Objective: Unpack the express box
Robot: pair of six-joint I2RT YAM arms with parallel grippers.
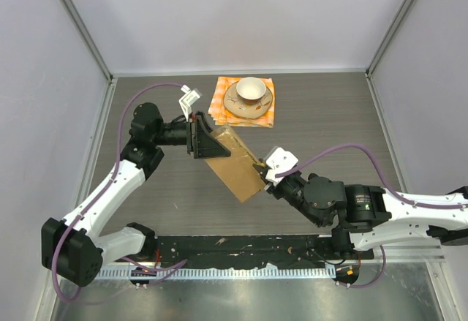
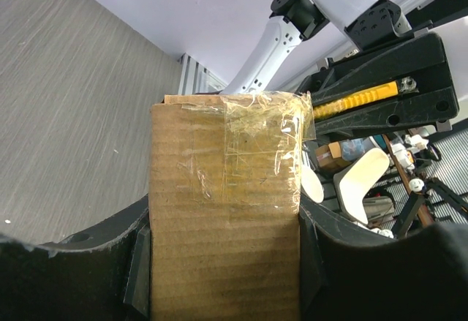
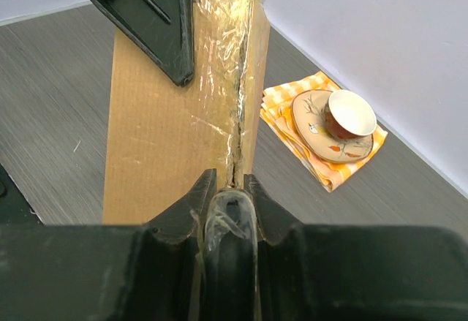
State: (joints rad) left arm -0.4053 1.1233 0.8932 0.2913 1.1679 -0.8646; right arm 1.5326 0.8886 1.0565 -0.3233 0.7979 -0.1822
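A small, flat brown cardboard box (image 1: 235,166) is held between the two grippers over the middle of the grey wood-grain table (image 1: 329,116), on the near side of the cloth and tilted slantwise across the top view. No edge touches the table. Its flaps are closed and sealed with wrinkled clear packing tape (image 2: 256,145), so nothing inside shows.

The left gripper (image 1: 216,144) has its black fingers about halfway apart, clamped across the width of the box at its far end; in the left wrist view cardboard fills the gap between them. The right gripper (image 3: 229,189) meets the box at its near right edge, with fingers almost together and pinched on a yellow cutter at the seam that runs down the narrow side.

Beyond the box, an orange checkered cloth (image 1: 219,109) lies folded on the table. A tan patterned saucer (image 1: 238,107) rests on it and carries an upright cup (image 1: 251,87) with a pale interior.
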